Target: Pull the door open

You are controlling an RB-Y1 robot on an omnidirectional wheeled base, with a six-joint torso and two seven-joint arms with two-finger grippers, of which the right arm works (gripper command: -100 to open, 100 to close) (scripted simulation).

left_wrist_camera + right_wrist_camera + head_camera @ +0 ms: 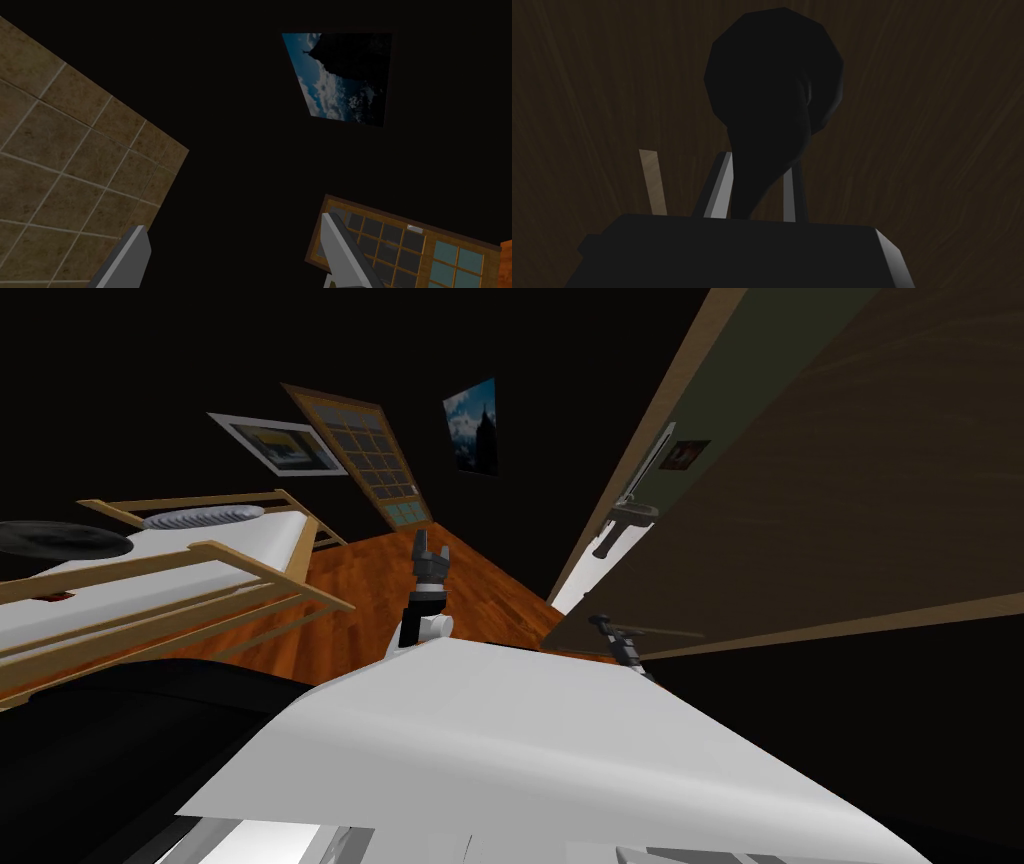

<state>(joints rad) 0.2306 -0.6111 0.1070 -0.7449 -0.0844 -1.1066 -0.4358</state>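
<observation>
1. Our right claw is clamped on the dark handle.
2. The door, on our right, looks partly ajar; most of the pull is left.
3. Our left claw is spread wide, empty.

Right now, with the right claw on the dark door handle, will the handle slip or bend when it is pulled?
Probably stiff: the door handle looks like one solid black piece. It may slip a little, since its neck tapers smoothly between the thin fingers of the right claw. The broad door likely swings heavily.
</observation>
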